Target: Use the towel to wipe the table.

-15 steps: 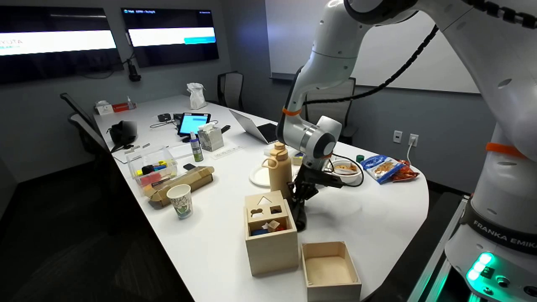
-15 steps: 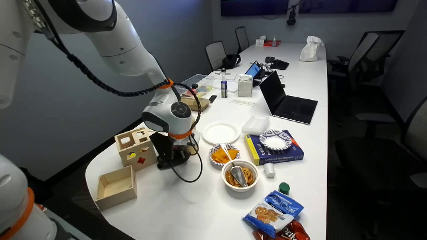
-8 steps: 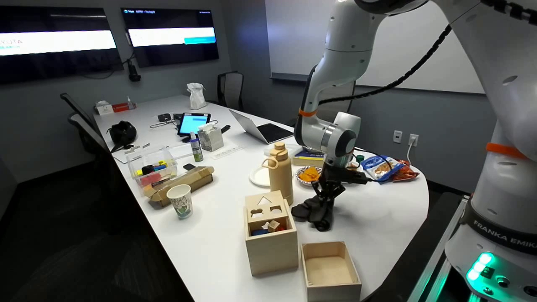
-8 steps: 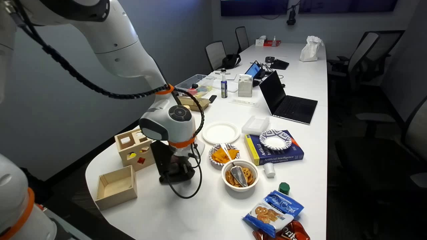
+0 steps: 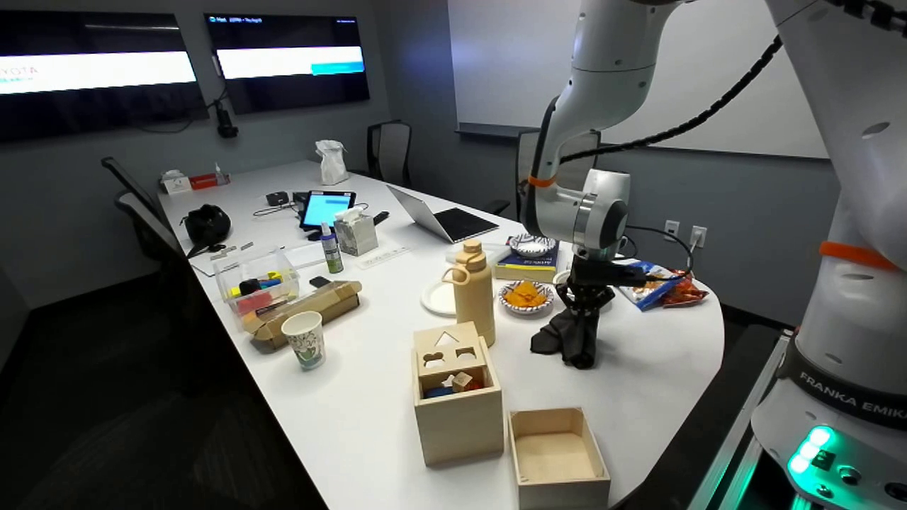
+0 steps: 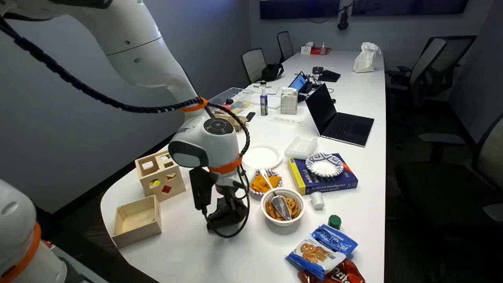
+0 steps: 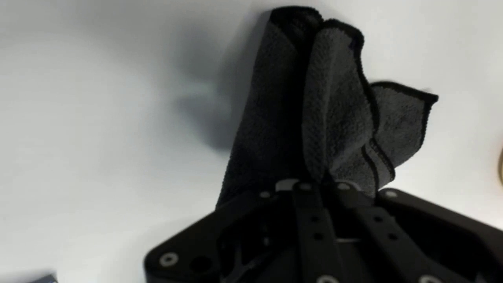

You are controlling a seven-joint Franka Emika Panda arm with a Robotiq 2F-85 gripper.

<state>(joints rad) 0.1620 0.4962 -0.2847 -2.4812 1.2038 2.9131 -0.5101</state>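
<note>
A dark grey towel with black edges (image 7: 338,102) hangs bunched from my gripper (image 7: 322,186) in the wrist view. The jaws are shut on its upper part, which is hidden between the fingers. In an exterior view, the towel (image 5: 575,341) hangs below the gripper (image 5: 584,301), with its lower folds at or just above the white table (image 5: 638,375). I cannot tell whether they touch it. In an exterior view, the towel (image 6: 228,215) is partly hidden by the gripper (image 6: 230,200) and a cable.
A wooden shape box (image 5: 460,425), an open wooden tray (image 5: 556,453) and a tan bottle (image 5: 473,294) stand to one side of the towel. A bowl of orange chips (image 6: 259,184), a pretzel bowl (image 6: 283,206), a blue book (image 6: 322,182) and snack bags (image 6: 324,251) lie on the other side.
The gripper and held towel have moved away from the wooden box and bottle, toward the pretzel bowl. The chip bowl and book have come into sight in an exterior view.
</note>
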